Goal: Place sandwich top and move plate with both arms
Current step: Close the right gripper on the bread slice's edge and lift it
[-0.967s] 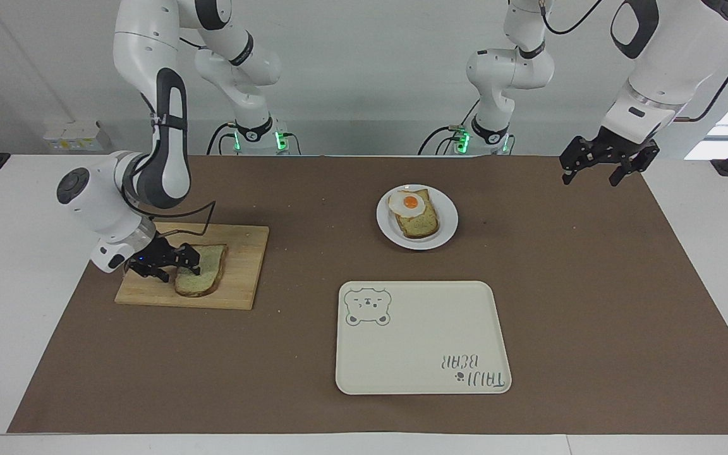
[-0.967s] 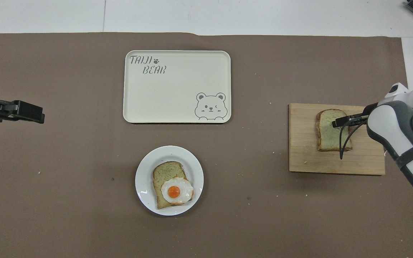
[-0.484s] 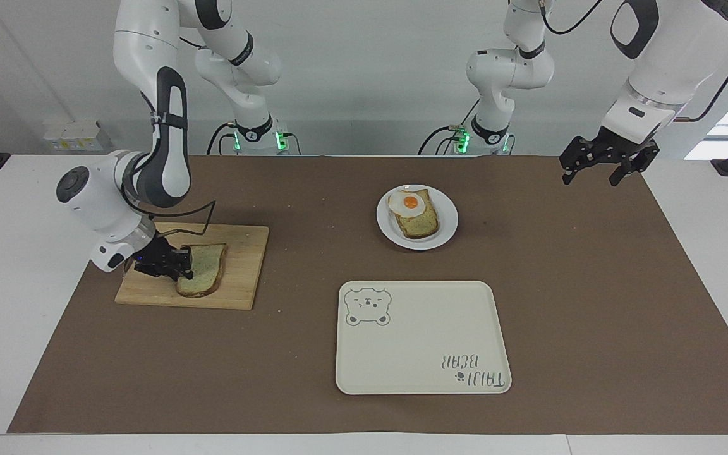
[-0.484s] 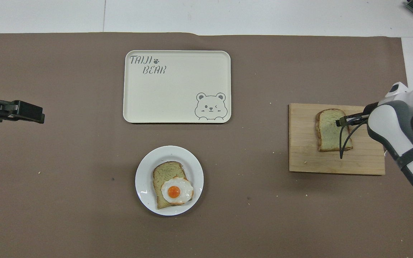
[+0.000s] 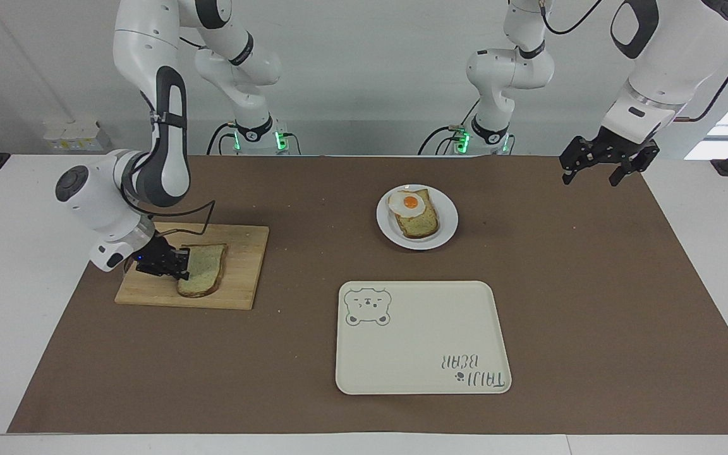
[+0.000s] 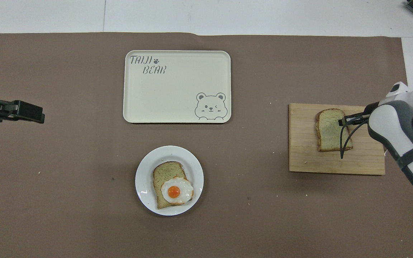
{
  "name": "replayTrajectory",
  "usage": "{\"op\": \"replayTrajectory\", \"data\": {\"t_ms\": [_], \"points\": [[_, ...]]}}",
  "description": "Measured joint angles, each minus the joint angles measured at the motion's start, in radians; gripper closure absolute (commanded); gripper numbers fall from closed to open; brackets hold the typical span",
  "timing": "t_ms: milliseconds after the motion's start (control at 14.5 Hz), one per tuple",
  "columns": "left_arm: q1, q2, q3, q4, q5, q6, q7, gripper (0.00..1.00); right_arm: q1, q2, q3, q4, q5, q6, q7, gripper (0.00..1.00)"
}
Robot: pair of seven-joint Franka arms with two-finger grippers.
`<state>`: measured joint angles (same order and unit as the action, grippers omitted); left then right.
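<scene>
The sandwich top [image 5: 207, 268] [image 6: 329, 132], a plain bread slice, lies on a wooden board at the right arm's end of the table. My right gripper [image 5: 179, 264] [image 6: 343, 120] is low at the slice's edge that faces the table's end and is shut on that edge. The white plate [image 5: 447, 228] [image 6: 145, 178] sits mid-table, nearer to the robots than the tray, and carries a bread slice with a fried egg [image 5: 410, 203] [image 6: 174, 191]. My left gripper [image 5: 599, 167] [image 6: 31, 111] hangs open in the air over the left arm's end of the brown mat, where that arm waits.
The wooden board [image 5: 245, 278] [image 6: 302, 158] lies flat under the slice. A cream tray [image 5: 421, 351] [image 6: 177, 93] with a bear drawing lies farther from the robots than the plate. A brown mat [image 5: 591, 284] covers most of the table.
The right gripper's fingers have closed onto the edge of the sandwich top. The left arm has not moved.
</scene>
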<state>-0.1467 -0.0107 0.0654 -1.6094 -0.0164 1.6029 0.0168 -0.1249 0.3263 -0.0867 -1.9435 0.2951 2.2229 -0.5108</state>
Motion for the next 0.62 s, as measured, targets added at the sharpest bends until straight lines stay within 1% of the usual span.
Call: {"op": "replayTrajectory", "data": {"t_ms": [345,484,622], "points": [[0.0,0.0,0.0,0.0,0.0,0.0,0.0,0.0,0.001,0.0,0.006,0.017,0.0,-0.017,0.0,1.0],[0.0,0.0,0.0,0.0,0.0,0.0,0.0,0.0,0.003,-0.001,0.012,0.05,0.0,-0.071,0.0,1.0],[0.0,0.0,0.0,0.0,0.0,0.0,0.0,0.0,0.005,-0.01,0.016,0.095,0.0,-0.155,0.0,1.0]]}}
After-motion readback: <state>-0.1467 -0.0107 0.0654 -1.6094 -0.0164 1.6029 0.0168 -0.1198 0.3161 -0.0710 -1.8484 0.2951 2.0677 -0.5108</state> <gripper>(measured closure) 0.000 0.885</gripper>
